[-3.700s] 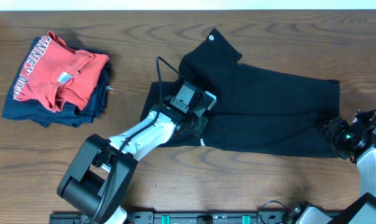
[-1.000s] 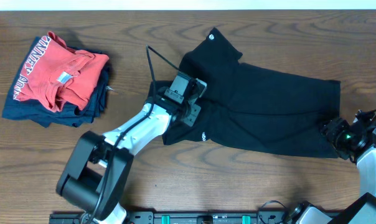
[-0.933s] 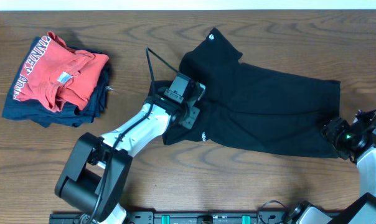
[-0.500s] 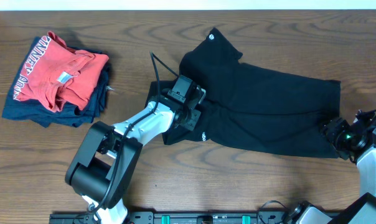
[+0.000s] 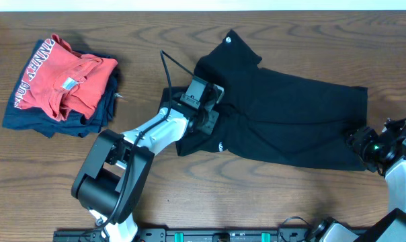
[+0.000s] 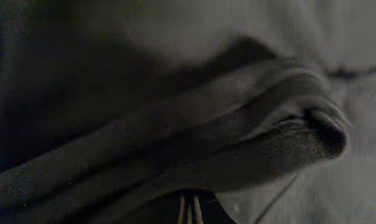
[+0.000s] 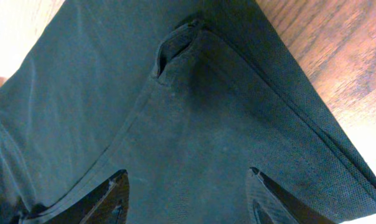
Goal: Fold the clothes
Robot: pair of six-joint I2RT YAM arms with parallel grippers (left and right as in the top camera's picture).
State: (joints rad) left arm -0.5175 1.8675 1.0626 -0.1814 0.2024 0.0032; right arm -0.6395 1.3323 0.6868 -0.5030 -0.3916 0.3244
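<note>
The black T-shirt (image 5: pixel 290 121) lies spread over the middle and right of the table, with its round white tag (image 5: pixel 228 42) at the far end and tiny white print (image 5: pixel 218 144) near its front left edge. My left gripper (image 5: pixel 206 122) sits on the shirt's bunched left part. In the left wrist view its fingertips (image 6: pixel 189 211) are pressed together under a fold of the dark fabric (image 6: pixel 175 124). My right gripper (image 5: pixel 356 142) is at the shirt's front right corner. In the right wrist view its fingers (image 7: pixel 188 186) are partly open over flat fabric (image 7: pixel 194 106).
A red shirt with white lettering (image 5: pixel 62 81) lies on a folded navy garment (image 5: pixel 55 124) at the far left. The wooden table (image 5: pixel 257 195) shows bare along the front, and the black T-shirt's right edge runs just past the right gripper (image 7: pixel 337 50).
The left gripper has moved a little up and left since the oldest frame, dragging the shirt's left fold with it, then barely shifted. The right arm has not moved.
</note>
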